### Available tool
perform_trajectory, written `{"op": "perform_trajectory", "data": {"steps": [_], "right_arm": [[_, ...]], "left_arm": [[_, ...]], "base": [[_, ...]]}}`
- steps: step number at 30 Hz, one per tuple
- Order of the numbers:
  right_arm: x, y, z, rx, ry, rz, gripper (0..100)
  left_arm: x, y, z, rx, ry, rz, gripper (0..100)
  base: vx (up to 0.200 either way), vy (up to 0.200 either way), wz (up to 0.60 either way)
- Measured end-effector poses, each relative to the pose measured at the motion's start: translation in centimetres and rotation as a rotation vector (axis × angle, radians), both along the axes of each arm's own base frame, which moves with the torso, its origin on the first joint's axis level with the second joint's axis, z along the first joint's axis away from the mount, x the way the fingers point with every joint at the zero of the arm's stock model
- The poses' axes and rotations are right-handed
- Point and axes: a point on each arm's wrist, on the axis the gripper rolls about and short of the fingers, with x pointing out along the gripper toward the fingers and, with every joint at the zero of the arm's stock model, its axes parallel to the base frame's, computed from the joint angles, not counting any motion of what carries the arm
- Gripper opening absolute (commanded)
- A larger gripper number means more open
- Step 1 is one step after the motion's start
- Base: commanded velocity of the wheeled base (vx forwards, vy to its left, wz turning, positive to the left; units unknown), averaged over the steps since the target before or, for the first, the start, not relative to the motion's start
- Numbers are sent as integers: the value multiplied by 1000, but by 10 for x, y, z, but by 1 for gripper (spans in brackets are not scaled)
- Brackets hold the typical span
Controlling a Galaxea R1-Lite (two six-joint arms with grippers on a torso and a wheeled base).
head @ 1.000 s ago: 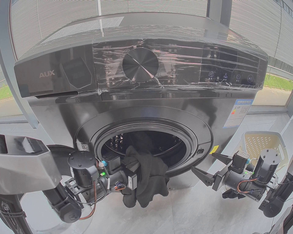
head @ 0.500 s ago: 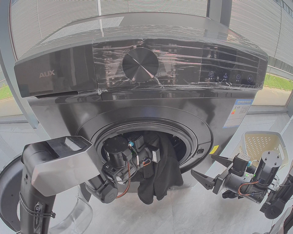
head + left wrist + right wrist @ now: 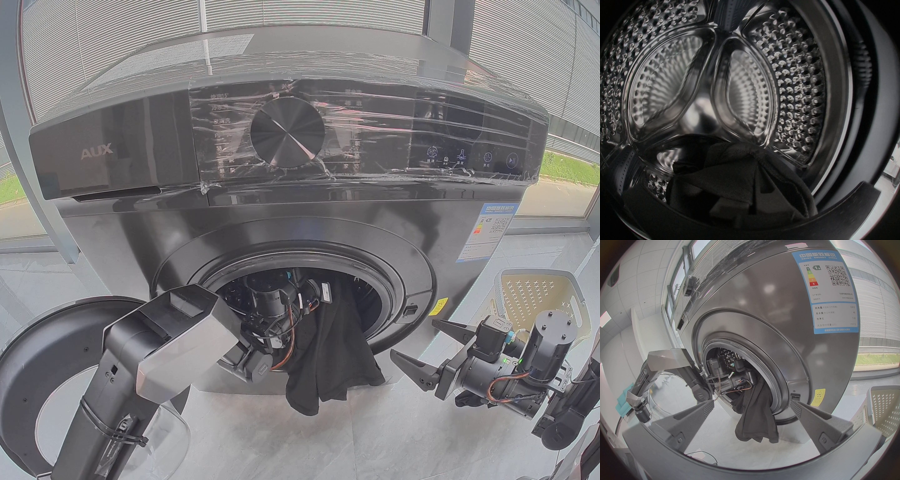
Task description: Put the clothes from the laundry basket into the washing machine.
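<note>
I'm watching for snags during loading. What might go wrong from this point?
1. Much of the black garment hangs over the washer's opening rim toward the floor; it may slide out or get trapped by the door.
2. The left arm is inside the drum beside the garment; withdrawing could drag it back out.

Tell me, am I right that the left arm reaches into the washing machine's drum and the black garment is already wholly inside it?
Not quite. The left arm does reach into the washing machine's drum, but the black garment is only partly inside: much of it hangs out of the opening, down toward the floor. The head view shows this plainly.
</note>
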Motion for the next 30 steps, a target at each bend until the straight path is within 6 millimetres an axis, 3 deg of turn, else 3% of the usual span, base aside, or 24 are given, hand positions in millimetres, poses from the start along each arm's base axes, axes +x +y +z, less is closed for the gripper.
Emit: {"op": "perform_trajectory", "data": {"steps": [14,15,24,30], "right_arm": [[1,-1,-1,-1,3,-4,100],[1,-1,-1,-1,3,-4,100],[1,-1,-1,-1,4,-5,100],[1,-1,-1,-1,3,-5,100]], "left_arm": [[71,16,-5,12,52,199,0],[73,17,-6,11,50,205,100],[76,18,-14,2,62,212,100],[59,16,-24,66,166,187,100]], "base": [[0,0,0],[0,0,0],[0,0,0],[0,0,0]]}}
